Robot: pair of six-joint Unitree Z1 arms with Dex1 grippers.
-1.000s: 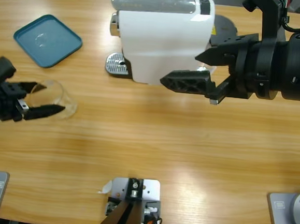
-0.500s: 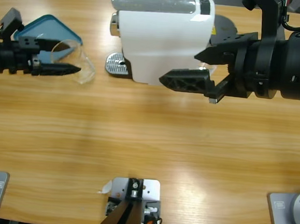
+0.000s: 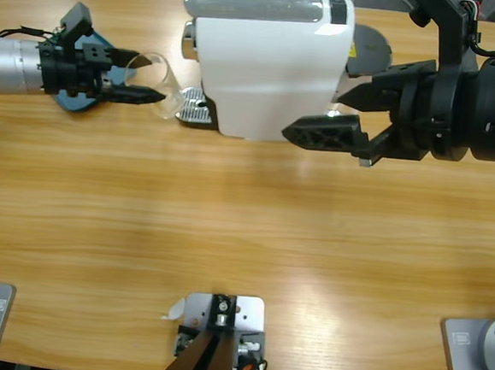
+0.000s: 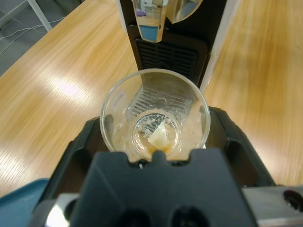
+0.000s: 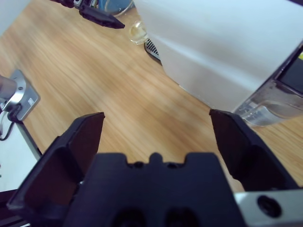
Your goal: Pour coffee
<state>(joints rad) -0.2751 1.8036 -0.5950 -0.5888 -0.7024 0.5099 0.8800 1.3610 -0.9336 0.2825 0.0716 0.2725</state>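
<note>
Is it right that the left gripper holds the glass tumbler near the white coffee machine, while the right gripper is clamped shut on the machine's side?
Not quite. The left gripper does hold the glass tumbler near the white coffee machine, but the right gripper is open and grips nothing, as the right wrist view shows.

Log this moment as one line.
left gripper: shut on glass tumbler, near coffee machine drip tray | right gripper: open, empty

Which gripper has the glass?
The left gripper, shut on the glass in front of the coffee machine. The right gripper is open and empty beside the machine.
</note>
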